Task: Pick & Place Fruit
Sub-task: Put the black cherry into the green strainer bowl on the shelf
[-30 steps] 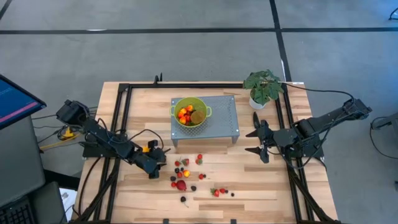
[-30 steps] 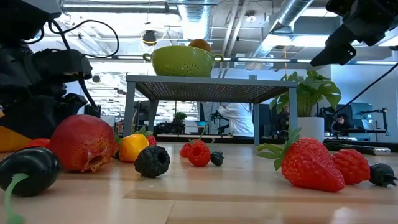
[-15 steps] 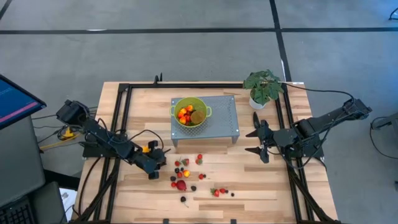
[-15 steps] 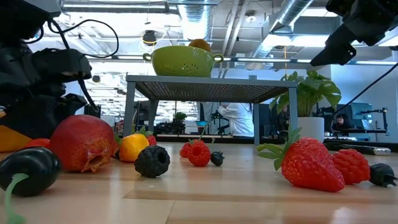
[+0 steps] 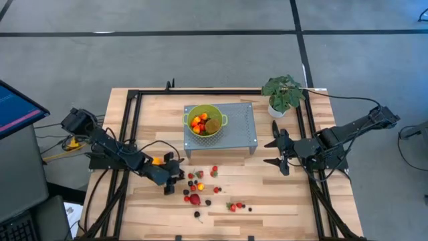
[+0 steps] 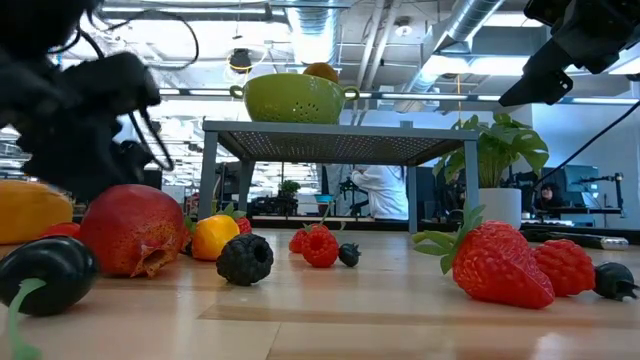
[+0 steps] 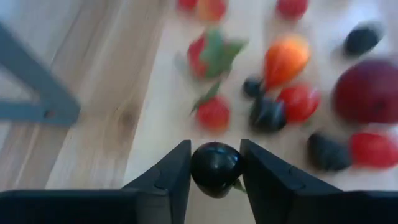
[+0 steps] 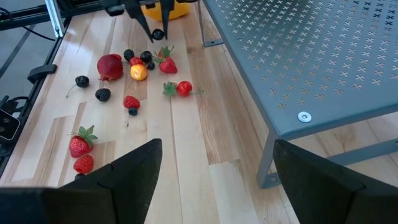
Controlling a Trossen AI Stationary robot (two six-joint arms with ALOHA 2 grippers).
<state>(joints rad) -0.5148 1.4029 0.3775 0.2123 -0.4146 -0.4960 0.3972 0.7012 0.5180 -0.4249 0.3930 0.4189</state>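
One small dark berry [image 7: 215, 169], light and easily crushed, sits clamped across its middle between the left gripper [image 5: 175, 178] fingers, at nine o'clock of the scattered fruit [image 5: 200, 189].

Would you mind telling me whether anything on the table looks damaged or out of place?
The large red fruit among the loose berries has a ragged patch low down, but that is just its natural crown. Otherwise nothing stands out.

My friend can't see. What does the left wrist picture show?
The left end effector is shut on a small round black berry above the wooden table, with blurry red, orange and dark fruit pieces scattered beyond it.
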